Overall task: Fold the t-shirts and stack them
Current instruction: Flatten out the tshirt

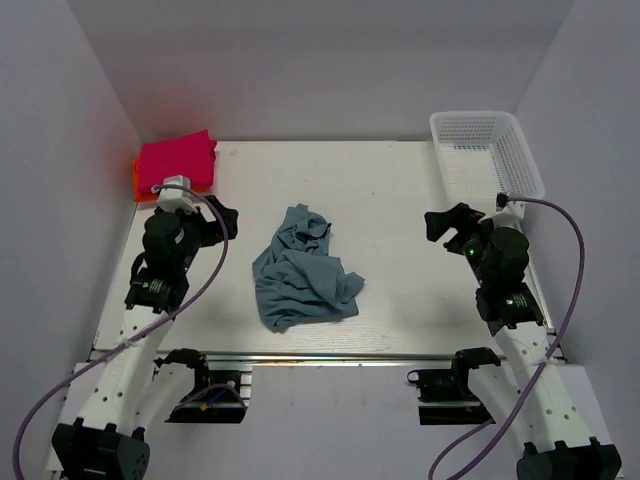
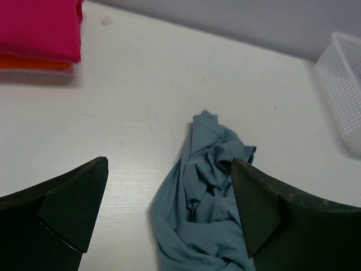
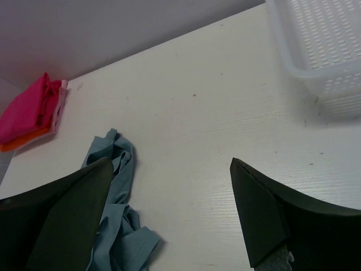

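Note:
The teal-blue t-shirt (image 1: 302,268) lies crumpled in a heap at the table's middle; it also shows in the left wrist view (image 2: 210,209) and the right wrist view (image 3: 113,226). The magenta-pink t-shirt (image 1: 178,160) lies folded on the folded orange-red t-shirt (image 1: 137,180) at the far left corner; both show in the left wrist view (image 2: 39,25) (image 2: 34,63). My left gripper (image 1: 225,218) is open and empty, left of the teal shirt. My right gripper (image 1: 447,228) is open and empty, right of it.
A white mesh basket (image 1: 487,152) stands at the far right corner, just beyond my right gripper; it also shows in the right wrist view (image 3: 321,39). Grey walls close the table on three sides.

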Tool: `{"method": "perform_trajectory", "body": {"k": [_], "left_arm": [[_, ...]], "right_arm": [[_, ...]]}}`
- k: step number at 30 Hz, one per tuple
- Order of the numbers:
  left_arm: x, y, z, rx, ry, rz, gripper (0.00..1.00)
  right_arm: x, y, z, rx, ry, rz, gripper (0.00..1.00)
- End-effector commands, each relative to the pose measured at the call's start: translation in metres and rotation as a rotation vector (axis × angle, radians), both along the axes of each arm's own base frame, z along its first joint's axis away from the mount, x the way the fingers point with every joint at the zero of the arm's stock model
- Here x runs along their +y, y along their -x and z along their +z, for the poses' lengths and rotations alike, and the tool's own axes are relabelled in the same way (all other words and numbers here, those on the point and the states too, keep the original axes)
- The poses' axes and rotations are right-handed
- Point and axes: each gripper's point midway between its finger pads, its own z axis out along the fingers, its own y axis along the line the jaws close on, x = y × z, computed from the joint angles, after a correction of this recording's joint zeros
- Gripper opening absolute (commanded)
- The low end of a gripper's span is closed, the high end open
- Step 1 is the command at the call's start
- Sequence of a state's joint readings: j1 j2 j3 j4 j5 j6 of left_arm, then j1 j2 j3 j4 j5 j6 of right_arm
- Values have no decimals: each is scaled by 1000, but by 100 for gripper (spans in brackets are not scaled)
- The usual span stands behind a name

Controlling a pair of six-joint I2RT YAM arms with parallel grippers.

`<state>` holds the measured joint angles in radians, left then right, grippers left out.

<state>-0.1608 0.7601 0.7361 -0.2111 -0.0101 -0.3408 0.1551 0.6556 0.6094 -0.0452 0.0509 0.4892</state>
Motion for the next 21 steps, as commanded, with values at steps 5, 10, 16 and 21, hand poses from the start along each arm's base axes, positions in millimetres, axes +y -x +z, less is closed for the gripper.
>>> {"method": "perform_trajectory", "body": {"k": [5,10,16,21], "left_arm": [[-28,-14,-20,108,-36,-162,100],[-77,-33,-38,150,-1,-431,100],[-102,-61,-71,259,-44,-490,100],[-137,-76,-101,361,-115,-542,100]], "right_arm": [[29,-5,8,-22,3,170,90],[62,-12,-32,118,44,395,90],[78,-7,-64,245,-8,481,90],[84,-8,-75,283,-9,513,90]]}}
